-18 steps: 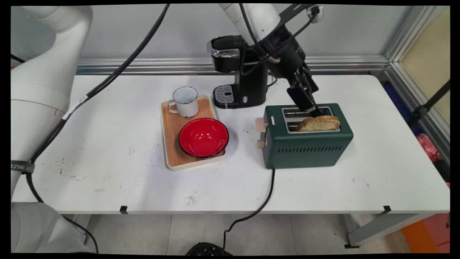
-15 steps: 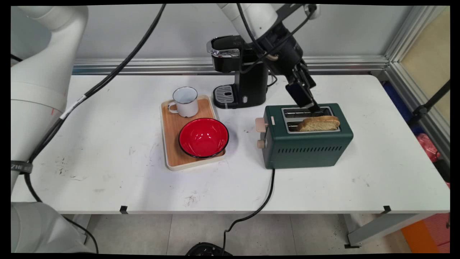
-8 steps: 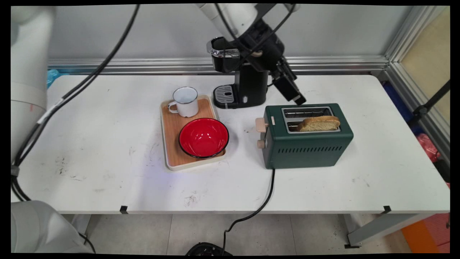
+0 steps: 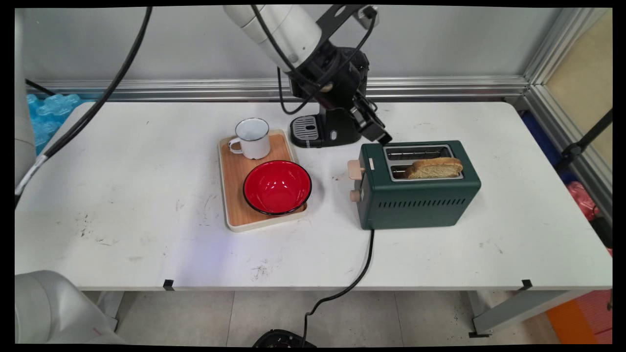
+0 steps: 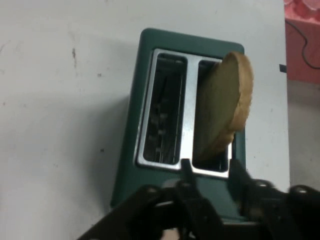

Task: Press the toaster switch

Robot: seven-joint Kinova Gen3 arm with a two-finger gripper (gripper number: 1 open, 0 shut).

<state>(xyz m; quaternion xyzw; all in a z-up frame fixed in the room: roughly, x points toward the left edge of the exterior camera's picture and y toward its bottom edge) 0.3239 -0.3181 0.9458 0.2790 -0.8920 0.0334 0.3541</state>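
Note:
A dark green toaster [image 4: 415,200] stands right of the table's middle. A slice of toasted bread [image 4: 434,167] sticks up, leaning, out of its nearer slot; the farther slot is bare. My gripper [image 4: 377,132] hangs just off the toaster's far left corner, in front of the coffee machine, touching nothing. In the hand view the toaster [image 5: 127,150] lies ahead with the bread [image 5: 222,107] in its right-hand slot. The gripper [image 5: 210,172] is open, its two fingertips [image 5: 186,170] apart with nothing between them.
A black coffee machine [image 4: 337,129] stands at the back, partly behind the hand. Left of the toaster a wooden tray [image 4: 234,195] carries a white enamel mug [image 4: 253,138] and a red bowl [image 4: 277,187]. The toaster's black cable [image 4: 359,274] runs off the front edge.
The gripper has drawn back from the bread in the toaster, moving left and toward the coffee machine. The bread stays in its slot.

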